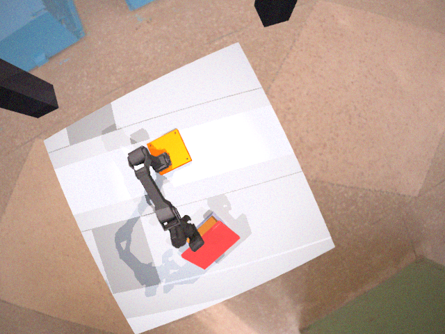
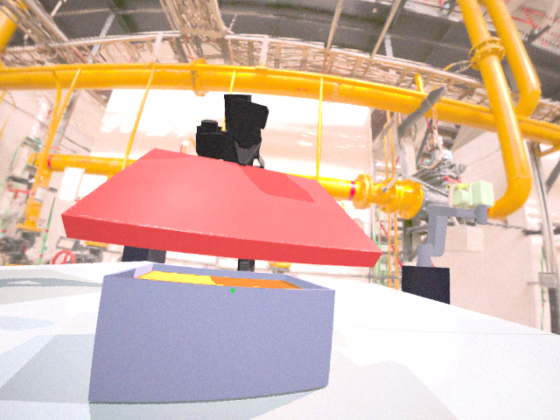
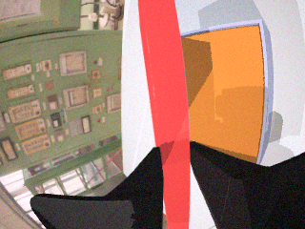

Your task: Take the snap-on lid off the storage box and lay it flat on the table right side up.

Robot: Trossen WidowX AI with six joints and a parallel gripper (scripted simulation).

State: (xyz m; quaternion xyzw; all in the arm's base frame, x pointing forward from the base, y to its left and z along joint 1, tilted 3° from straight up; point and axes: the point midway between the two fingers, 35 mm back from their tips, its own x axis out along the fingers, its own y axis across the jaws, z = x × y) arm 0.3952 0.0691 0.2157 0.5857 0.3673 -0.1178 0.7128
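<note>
Dark parallel-jaw gripper [image 1: 187, 240] closed on one edge of the flat red rectangular lid [image 1: 212, 244], seen from the top view over the lower middle of the white table [image 1: 251, 201]. Lid skewed off the lavender open-topped storage box [image 1: 215, 218], with only a strip of the orange interior showing at the upper-left side. Broad table surface open to the right and below; table edge near on the lower side. Orange square plate [image 1: 172, 147] at the arm's base well apart, up and left. From the exterior view, gripper [image 2: 244, 156] pinching the far edge of the lid [image 2: 212, 212], lid clear above the box [image 2: 207, 339], tilted, near edge lower, open gap between lid and rim all round. Box on the table [image 2: 451, 361] with orange inside visible. Black block [image 2: 425, 282] behind and right, well apart. From the wrist view, lid [image 3: 167, 90] edge-on, a thin red strip clamped between the dark fingers, box [image 3: 266, 90] to the right, apart from the lid.
</note>
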